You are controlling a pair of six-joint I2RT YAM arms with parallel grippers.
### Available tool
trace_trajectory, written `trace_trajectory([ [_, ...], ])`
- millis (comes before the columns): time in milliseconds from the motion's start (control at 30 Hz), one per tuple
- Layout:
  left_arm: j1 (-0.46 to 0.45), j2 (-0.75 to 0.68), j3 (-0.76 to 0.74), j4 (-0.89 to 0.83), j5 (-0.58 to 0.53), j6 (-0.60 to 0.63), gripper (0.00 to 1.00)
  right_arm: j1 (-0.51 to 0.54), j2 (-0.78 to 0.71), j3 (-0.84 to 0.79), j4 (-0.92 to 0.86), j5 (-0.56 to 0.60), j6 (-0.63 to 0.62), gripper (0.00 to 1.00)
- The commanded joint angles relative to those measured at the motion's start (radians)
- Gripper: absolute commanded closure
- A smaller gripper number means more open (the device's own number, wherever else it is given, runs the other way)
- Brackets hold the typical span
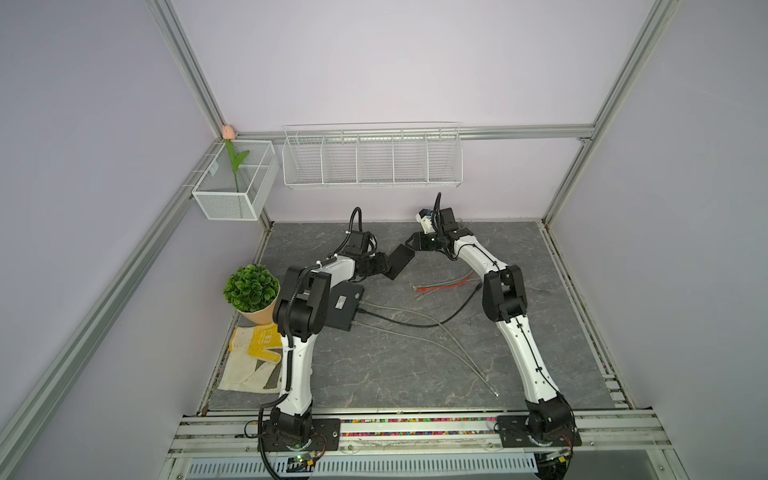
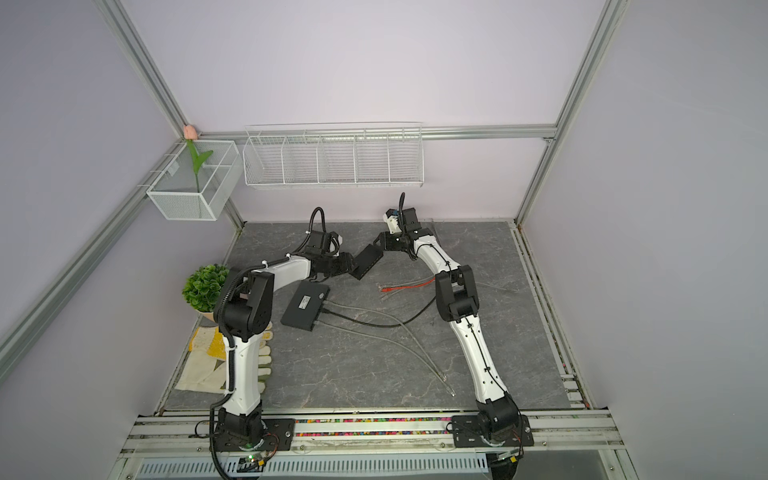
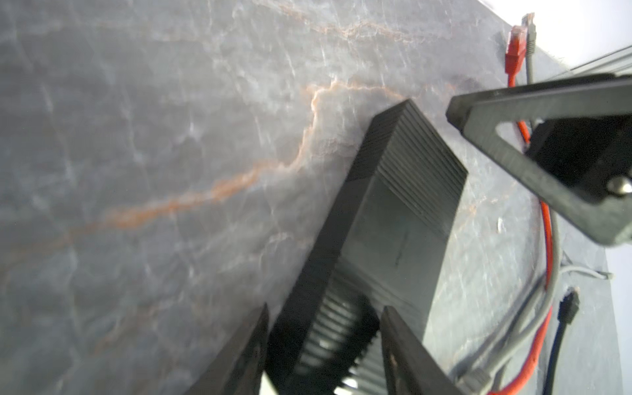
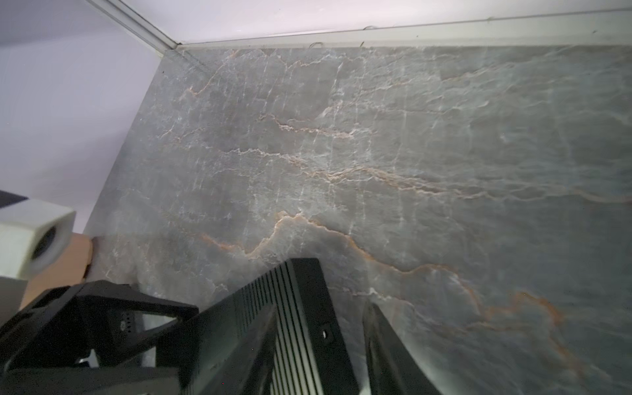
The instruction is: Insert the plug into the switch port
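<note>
Evidently the left gripper (image 1: 386, 269) pinched the black switch (image 1: 401, 261) aloft. Fingers (image 4: 386, 342) of the right gripper (image 1: 412, 242) straddled its other end; whether they pressed it was unclear.

nothing here can be read. a small white label (image 1: 340, 302) sits on top of the black box (image 1: 351, 313) lying on the table (image 1: 415, 374) — its print is too fine. dark marks on the yellow glove (image 1: 257, 343) are illegible too.

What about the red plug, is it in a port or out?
Out: the red plug lies free on the table, beside a grey plug, in no port.
</note>
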Motion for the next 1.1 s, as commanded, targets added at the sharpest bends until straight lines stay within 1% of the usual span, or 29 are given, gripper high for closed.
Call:
trace_trajectory([
  [0,-0.012,-0.083,-0.106,0.092,0.025,-0.047,0.46,0.021,-0.001,-0.021,-0.034,-0.073,-0.008,0.56],
  [100,-0.012,-0.165,-0.189,0.140,0.032,-0.062,0.46,0.040,-0.017,-0.041,-0.047,-0.082,-0.034,0.56],
  [167,-0.012,-0.211,-0.223,0.145,0.013,-0.059,0.46,0.049,-0.027,-0.055,-0.058,-0.094,-0.047,0.57],
  [267,-0.007,-0.250,-0.234,0.118,-0.029,-0.045,0.46,0.057,-0.047,-0.108,-0.040,-0.108,-0.054,0.59],
  [400,0.005,-0.290,-0.267,0.126,-0.038,-0.044,0.46,0.058,-0.097,-0.211,0.028,-0.123,-0.047,0.60],
  [533,0.019,-0.280,-0.244,0.100,-0.059,-0.027,0.46,0.058,-0.145,-0.265,0.049,-0.107,-0.049,0.60],
  [633,0.031,-0.231,-0.199,0.080,-0.056,-0.022,0.46,0.057,-0.212,-0.337,0.081,-0.093,-0.052,0.57],
  [733,0.032,-0.188,-0.161,0.063,-0.060,-0.008,0.46,0.056,-0.328,-0.466,0.130,-0.035,-0.073,0.55],
  [833,0.032,-0.158,-0.138,0.059,-0.065,0.002,0.46,0.053,-0.467,-0.599,0.149,0.052,-0.128,0.53],
  [967,0.031,-0.109,-0.098,0.043,-0.063,0.013,0.46,0.053,-0.605,-0.745,0.108,0.174,-0.231,0.53],
  [1067,0.032,-0.081,-0.090,0.047,-0.050,0.013,0.46,0.053,-0.647,-0.800,0.024,0.230,-0.286,0.53],
])
